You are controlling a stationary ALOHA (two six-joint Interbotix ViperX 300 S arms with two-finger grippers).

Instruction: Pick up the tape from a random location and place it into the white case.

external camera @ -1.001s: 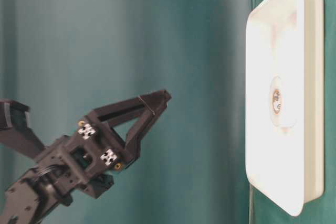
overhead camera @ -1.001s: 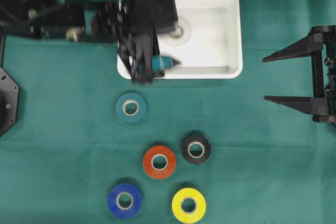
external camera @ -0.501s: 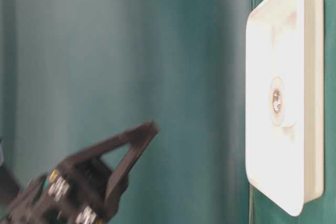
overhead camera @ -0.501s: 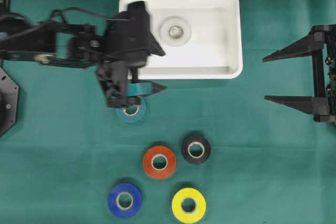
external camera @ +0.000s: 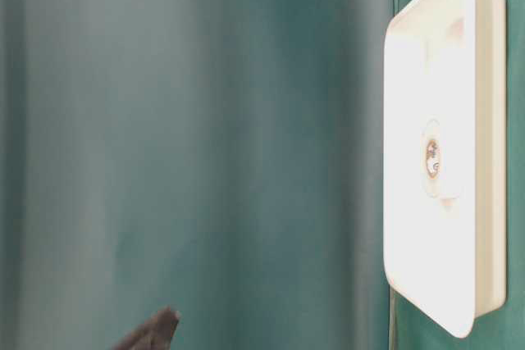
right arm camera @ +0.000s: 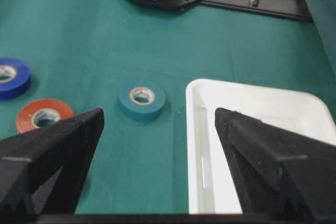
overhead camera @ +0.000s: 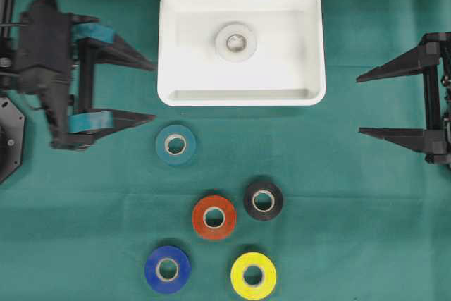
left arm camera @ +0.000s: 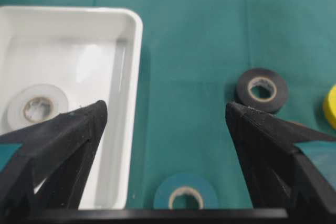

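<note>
white tape lies inside case. left tool wide open, empty, beside case. right tool wide open, empty. teal roll on bench.

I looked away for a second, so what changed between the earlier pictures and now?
The left gripper pulled back from over the white case to the left side of the table, jaws open and empty. The white tape roll lies in the case as before. The five rolls on the cloth and the right gripper stayed put.
</note>
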